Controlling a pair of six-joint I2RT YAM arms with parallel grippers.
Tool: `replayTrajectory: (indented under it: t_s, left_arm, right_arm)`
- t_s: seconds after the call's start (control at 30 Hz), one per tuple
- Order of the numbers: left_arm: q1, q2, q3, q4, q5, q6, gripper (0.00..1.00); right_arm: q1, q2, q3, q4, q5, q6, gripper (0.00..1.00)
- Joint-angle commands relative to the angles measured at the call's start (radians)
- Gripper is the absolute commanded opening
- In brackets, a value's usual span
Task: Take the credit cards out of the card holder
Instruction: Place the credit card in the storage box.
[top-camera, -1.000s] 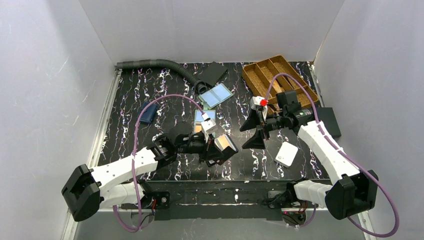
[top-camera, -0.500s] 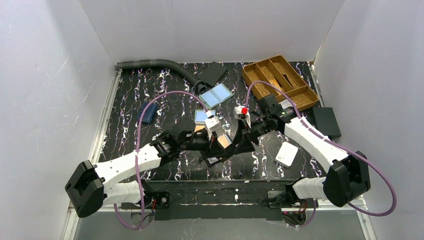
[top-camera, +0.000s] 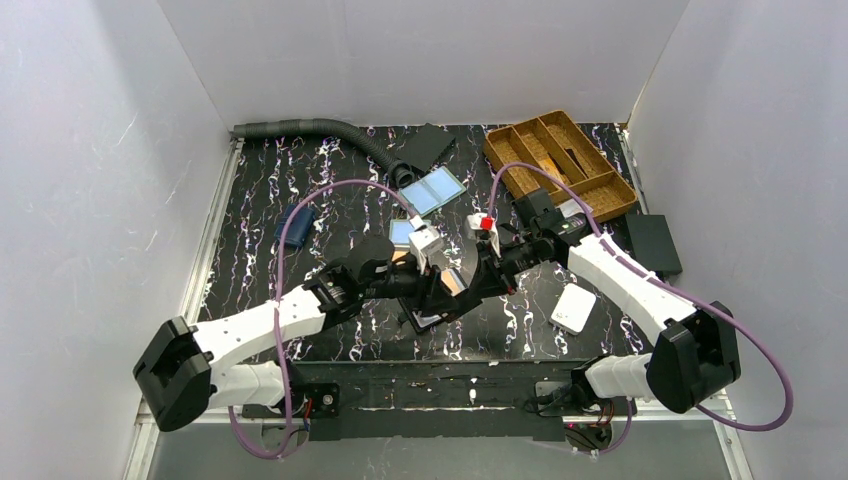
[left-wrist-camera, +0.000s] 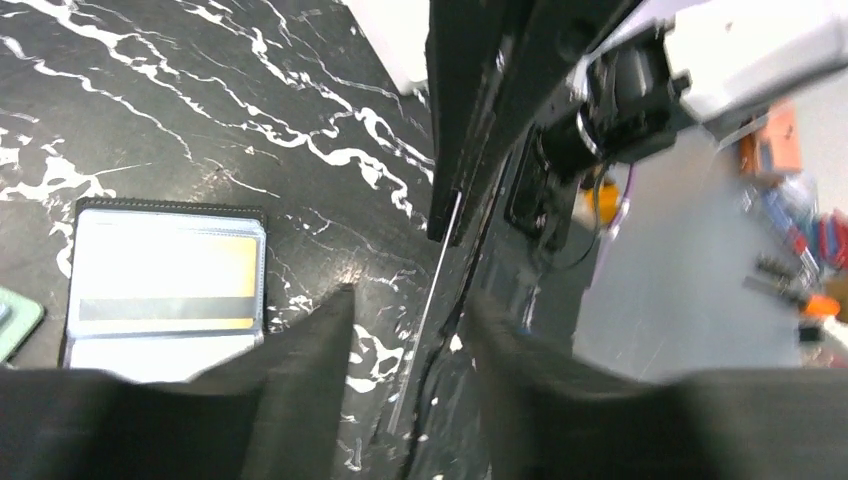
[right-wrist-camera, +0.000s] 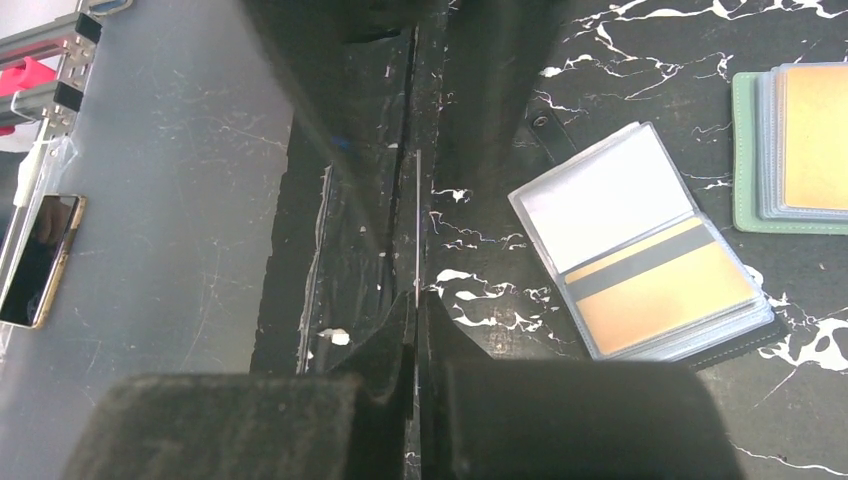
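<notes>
Enclosure: plain white walls on three sides, and a black, white-veined worktop.

Item 1. One orange card is out of its pocket and held in the air above the middle of the worktop. Both wrist views show it edge-on, as a thin line.

Item 2. The right claw is clamped on this card, fingers pressed together with the card's edge between them.

Item 3. The left claw meets it from the opposite side. Its fingers stand apart, one on each side of the card, with a gap visible on both.

Item 4. The grey-green card holder lies flat on the worktop just beyond the left claw, showing an orange card. In the overhead view the left wrist partly covers it.

Item 5. A second, black-edged clear-pocket holder lies open beneath both claws, with a striped orange card inside.

Item 6. A white square box lies near the right claw on its outer side, and a wooden tray sits well beyond it.
</notes>
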Motion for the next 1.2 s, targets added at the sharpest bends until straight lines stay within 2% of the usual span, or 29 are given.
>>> replayTrajectory:
  t_s: [0.0, 0.07, 0.1, 0.17, 0.27, 0.3, 0.47, 0.67, 0.8, 1.17]
  left_arm:
    - [-0.001, -0.151, -0.05, 0.056, -0.182, -0.098, 0.63]
    - [0.003, -0.236, -0.111, 0.084, -0.284, -0.168, 0.93]
    - [0.006, -0.279, -0.146, 0.099, -0.332, -0.211, 0.98]
    - [0.021, -0.353, -0.208, 0.14, -0.361, -0.281, 0.98]
    - [0.043, -0.416, -0.296, 0.214, -0.366, -0.393, 0.98]
    - [0.045, -0.425, -0.324, 0.248, -0.367, -0.433, 0.98]
    - [0.047, -0.394, -0.425, 0.467, -0.39, -0.595, 0.98]
    - [0.052, -0.268, -0.405, 0.539, -0.387, -0.717, 0.98]
    - [0.055, -0.191, -0.374, 0.598, -0.362, -0.746, 0.98]
    - [0.084, -0.003, -0.307, 0.796, -0.309, -0.825, 0.98]
  right_arm:
    - [-0.046, -0.043, 0.021, 0.001, -0.046, 0.0, 0.01]
    - [-0.09, -0.07, -0.017, 0.085, -0.096, 0.085, 0.01]
    - [-0.117, -0.087, -0.04, 0.144, -0.127, 0.152, 0.01]
    - [-0.173, -0.121, -0.113, 0.356, -0.21, 0.365, 0.01]
    - [-0.237, -0.168, -0.248, 0.881, -0.261, 0.848, 0.01]
    - [-0.25, -0.173, -0.262, 0.96, -0.248, 0.909, 0.01]
    - [-0.293, -0.133, -0.177, 0.794, -0.126, 0.883, 0.01]
    - [-0.298, -0.084, -0.191, 0.906, -0.059, 1.139, 0.01]
    - [-0.298, -0.089, -0.223, 0.997, -0.052, 1.268, 0.01]
    - [-0.298, -0.113, -0.282, 1.088, -0.053, 1.35, 0.01]
